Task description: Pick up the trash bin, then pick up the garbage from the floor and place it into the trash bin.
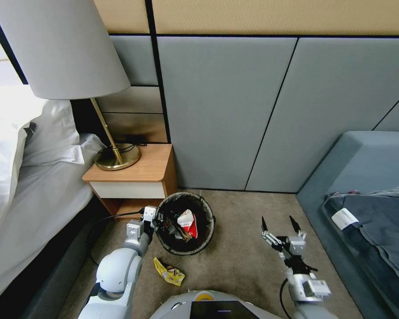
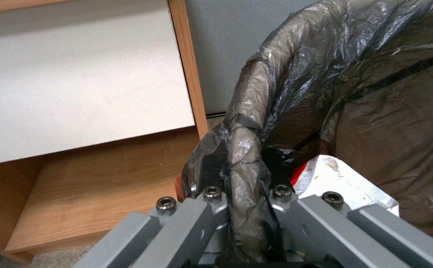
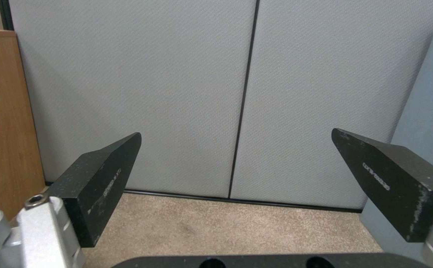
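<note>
The trash bin (image 1: 184, 196) hangs above the carpet by the nightstand, its dark bag folded over the rim. My left gripper (image 1: 160, 218) is at the bin's left rim; in the left wrist view the left gripper (image 2: 246, 201) is shut on the bag-covered rim (image 2: 256, 111). Garbage lies inside the bin, among it a red-and-white carton (image 1: 187, 220) (image 2: 335, 175). A yellow wrapper (image 1: 169, 271) lies on the floor just in front of the bin. My right gripper (image 1: 278, 223) (image 3: 236, 167) hovers open and holding nothing over the carpet to the bin's right.
The wooden nightstand (image 1: 137, 170) with a brass lamp (image 1: 117, 157) stands directly left of the bin, the bed (image 1: 26, 186) beyond it. A blue-grey sofa (image 1: 363, 199) bounds the right. A black cable (image 1: 102, 221) hangs from my left gripper along the arm. Bare carpet (image 1: 244, 248) lies between bin and sofa.
</note>
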`<state>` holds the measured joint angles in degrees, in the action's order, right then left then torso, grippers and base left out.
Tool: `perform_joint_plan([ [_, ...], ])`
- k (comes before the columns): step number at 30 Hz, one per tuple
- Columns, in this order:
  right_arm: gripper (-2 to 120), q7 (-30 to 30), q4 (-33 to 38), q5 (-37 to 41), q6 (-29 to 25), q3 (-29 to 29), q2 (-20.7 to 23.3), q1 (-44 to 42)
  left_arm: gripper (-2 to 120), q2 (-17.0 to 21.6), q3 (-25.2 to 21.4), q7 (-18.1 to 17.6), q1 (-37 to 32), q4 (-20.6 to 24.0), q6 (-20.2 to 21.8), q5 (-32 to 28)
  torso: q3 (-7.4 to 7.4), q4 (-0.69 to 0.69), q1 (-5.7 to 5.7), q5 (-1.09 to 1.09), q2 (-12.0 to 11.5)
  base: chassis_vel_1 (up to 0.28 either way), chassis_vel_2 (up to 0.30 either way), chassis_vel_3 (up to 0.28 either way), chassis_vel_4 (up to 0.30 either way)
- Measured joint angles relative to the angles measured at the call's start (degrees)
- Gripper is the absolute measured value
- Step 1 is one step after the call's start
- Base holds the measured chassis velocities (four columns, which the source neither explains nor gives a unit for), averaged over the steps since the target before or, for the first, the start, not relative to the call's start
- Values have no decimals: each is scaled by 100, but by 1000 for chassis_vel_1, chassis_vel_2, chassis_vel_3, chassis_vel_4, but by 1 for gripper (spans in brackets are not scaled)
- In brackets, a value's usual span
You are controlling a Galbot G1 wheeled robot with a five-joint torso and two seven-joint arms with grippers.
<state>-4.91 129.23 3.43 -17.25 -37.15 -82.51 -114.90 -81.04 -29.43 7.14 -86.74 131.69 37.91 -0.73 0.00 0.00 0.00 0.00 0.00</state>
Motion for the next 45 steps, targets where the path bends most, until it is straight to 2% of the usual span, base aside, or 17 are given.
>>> perform_joint_plan([
  [15,100,-17,60,8,-19,15,-18,-75,1,47,-25,13,-18,54,36,-1,0,0,0,0,0,22,21,20,23],
  [45,100,-47,35,-3,116,128,-60,-31,1,89,-78,26,-36,85,24,-102,0,0,1,0,0,72,71,72,69],
])
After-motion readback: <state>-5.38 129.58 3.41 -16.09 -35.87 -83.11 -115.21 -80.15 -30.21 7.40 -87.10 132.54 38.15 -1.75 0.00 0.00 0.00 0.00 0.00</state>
